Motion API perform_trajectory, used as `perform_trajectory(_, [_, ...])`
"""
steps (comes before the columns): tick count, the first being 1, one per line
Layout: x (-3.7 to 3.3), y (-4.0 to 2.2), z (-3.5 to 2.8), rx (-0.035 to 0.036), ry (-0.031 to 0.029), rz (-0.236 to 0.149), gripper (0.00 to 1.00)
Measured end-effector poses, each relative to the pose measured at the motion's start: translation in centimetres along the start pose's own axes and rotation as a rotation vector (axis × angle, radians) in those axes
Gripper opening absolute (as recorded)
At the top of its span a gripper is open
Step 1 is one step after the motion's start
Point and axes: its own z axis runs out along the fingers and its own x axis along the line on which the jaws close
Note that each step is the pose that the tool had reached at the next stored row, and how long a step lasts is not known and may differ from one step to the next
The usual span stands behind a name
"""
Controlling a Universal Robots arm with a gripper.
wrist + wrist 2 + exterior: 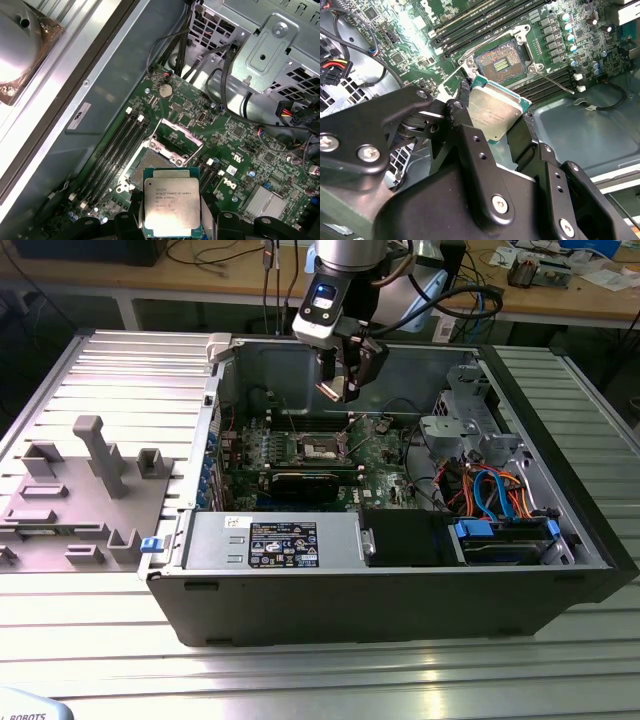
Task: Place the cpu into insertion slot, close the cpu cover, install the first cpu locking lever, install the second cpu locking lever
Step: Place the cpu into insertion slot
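Note:
My gripper hangs inside the open computer case, above the green motherboard. It is shut on the cpu, a pale silvery square chip pinched by its edges between two black fingers. In the first wrist view the cpu hovers just short of the insertion slot, covering part of it. In the second wrist view the insertion slot lies bare with its dark pin field showing. The cpu cover stands swung open past the slot. A thin locking lever sticks out loose beside the socket.
Long black memory slots run beside the socket. A grey labelled power-supply box fills the case front, and a drive bay with blue cables sits on the exterior view's right. A grey fixture tray lies on the exterior view's left.

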Motion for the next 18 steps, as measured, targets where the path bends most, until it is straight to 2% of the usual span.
perform_trajectory(18, [0.00, 0.00, 0.00, -0.0005, -0.0018, 0.029, 0.54])
